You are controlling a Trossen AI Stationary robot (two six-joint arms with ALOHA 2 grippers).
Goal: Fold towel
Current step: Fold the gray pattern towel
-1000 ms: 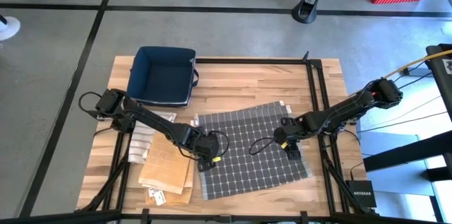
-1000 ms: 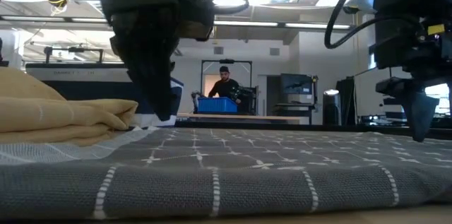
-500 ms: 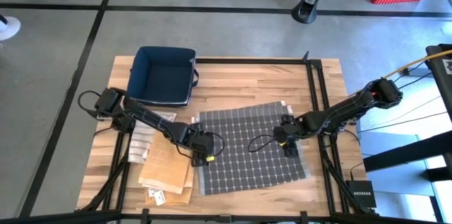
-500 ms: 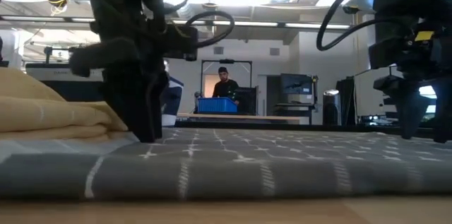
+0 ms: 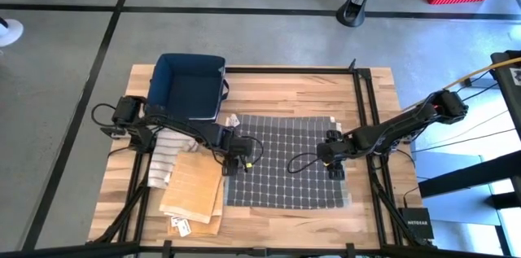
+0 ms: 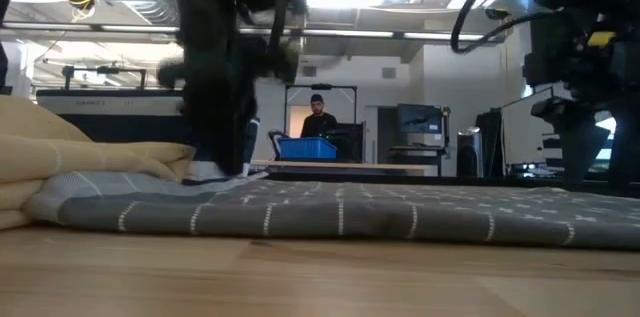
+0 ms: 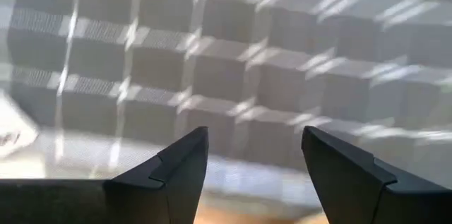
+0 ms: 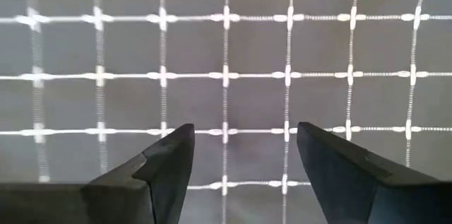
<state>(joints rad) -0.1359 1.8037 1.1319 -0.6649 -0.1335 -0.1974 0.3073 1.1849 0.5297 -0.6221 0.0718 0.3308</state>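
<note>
Grey checked towel (image 5: 286, 163): lying flat across the wooden table (image 5: 301, 95), near its front.
Left gripper (image 5: 232, 163): hovering over the towel's left edge, jaws apart, gripping nothing.
Right gripper (image 5: 334, 169): hovering over the right edge, jaws apart, empty.
Tan cloths (image 5: 192, 193): lying stacked beside the towel's left edge.
Blue bin (image 5: 190, 87): sitting at the far left.

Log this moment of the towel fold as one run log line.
task: fold towel | grey checked towel: lying flat on table | left gripper: fingers open, over towel's left edge | right gripper: fingers open, over towel's right part
</note>
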